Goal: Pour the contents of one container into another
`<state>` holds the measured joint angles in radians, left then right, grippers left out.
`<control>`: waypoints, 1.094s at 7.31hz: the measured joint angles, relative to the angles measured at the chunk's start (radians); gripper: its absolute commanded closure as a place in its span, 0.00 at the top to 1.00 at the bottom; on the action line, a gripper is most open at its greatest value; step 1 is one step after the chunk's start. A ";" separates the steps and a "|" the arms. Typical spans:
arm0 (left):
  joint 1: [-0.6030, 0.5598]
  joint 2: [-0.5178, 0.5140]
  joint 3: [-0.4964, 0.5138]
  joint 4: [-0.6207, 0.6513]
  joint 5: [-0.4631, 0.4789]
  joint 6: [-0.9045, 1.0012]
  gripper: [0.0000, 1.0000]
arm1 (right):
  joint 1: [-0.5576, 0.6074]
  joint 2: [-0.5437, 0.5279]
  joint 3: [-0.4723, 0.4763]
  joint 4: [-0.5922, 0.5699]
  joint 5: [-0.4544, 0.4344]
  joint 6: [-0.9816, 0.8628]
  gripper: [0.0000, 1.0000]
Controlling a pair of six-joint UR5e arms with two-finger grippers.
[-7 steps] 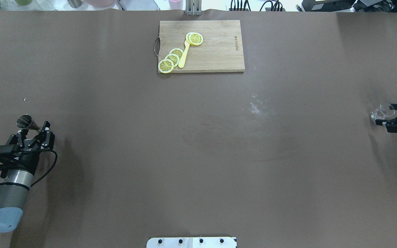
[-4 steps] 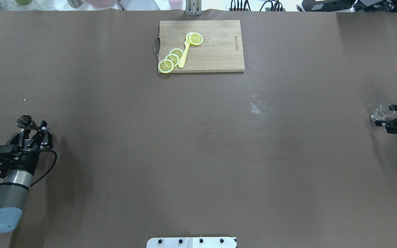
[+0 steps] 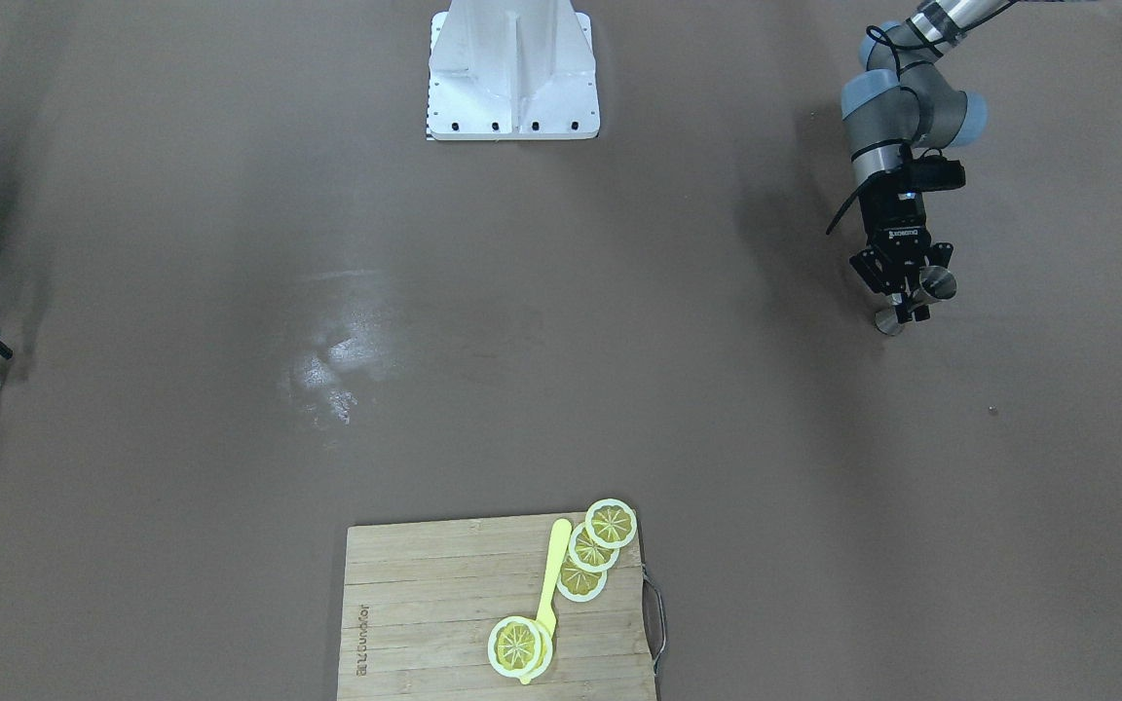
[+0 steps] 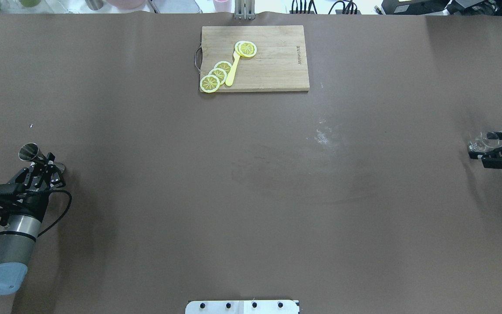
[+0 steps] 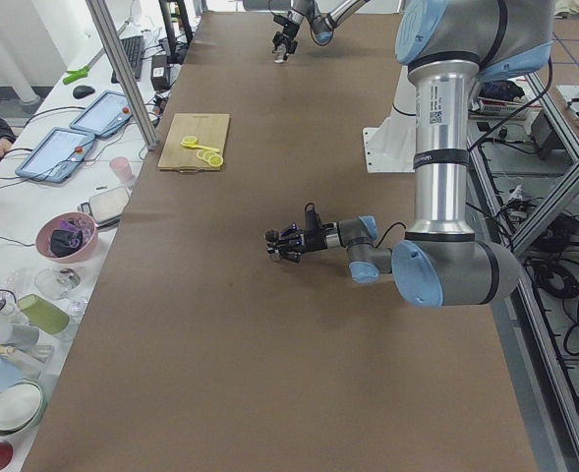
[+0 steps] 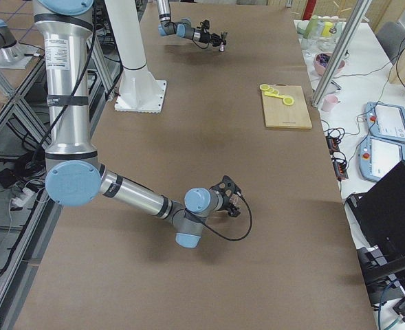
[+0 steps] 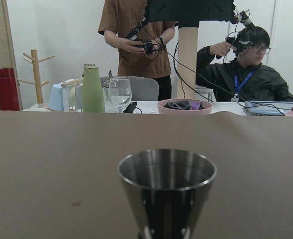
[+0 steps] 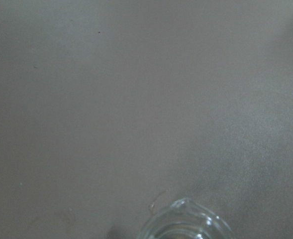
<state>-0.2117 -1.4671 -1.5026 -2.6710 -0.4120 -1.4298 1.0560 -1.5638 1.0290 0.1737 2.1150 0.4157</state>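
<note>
The steel jigger (image 4: 29, 151) stands upright at the table's left end. My left gripper (image 4: 44, 162) is shut on its narrow waist. In the left wrist view the jigger's upper cup (image 7: 166, 184) fills the lower middle, and I can see partly inside it. From the front-facing view the jigger (image 3: 936, 283) shows at the gripper's (image 3: 909, 304) tips. The small clear glass (image 4: 479, 143) rests on the table at the far right. My right gripper (image 4: 490, 149) is open, with its fingertips either side of the glass's near part. Only the glass rim (image 8: 186, 224) shows in the right wrist view.
A wooden cutting board (image 4: 273, 65) with lemon slices (image 4: 216, 74) and a yellow utensil (image 4: 232, 69) lies at the back centre. A pale smudge (image 4: 323, 135) marks the brown cover. Beyond the far edge are cups, bowls and two people (image 7: 136, 40).
My left gripper's fingers have drawn together onto the jigger's waist. My right gripper has edged a little toward the glass, still open.
</note>
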 measured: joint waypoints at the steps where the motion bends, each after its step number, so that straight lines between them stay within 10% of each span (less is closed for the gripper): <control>1: 0.000 0.003 -0.011 -0.001 0.001 0.001 0.00 | -0.001 0.000 -0.005 0.001 0.000 0.000 0.75; 6: -0.005 0.026 -0.166 0.006 -0.039 0.140 0.00 | -0.002 0.000 -0.015 0.004 0.005 -0.006 0.67; 8: -0.012 0.021 -0.232 0.013 -0.130 0.260 0.00 | -0.002 0.001 -0.014 0.003 0.003 -0.017 0.02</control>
<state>-0.2237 -1.4459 -1.7350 -2.6583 -0.5423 -1.1696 1.0538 -1.5631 1.0148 0.1769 2.1179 0.3985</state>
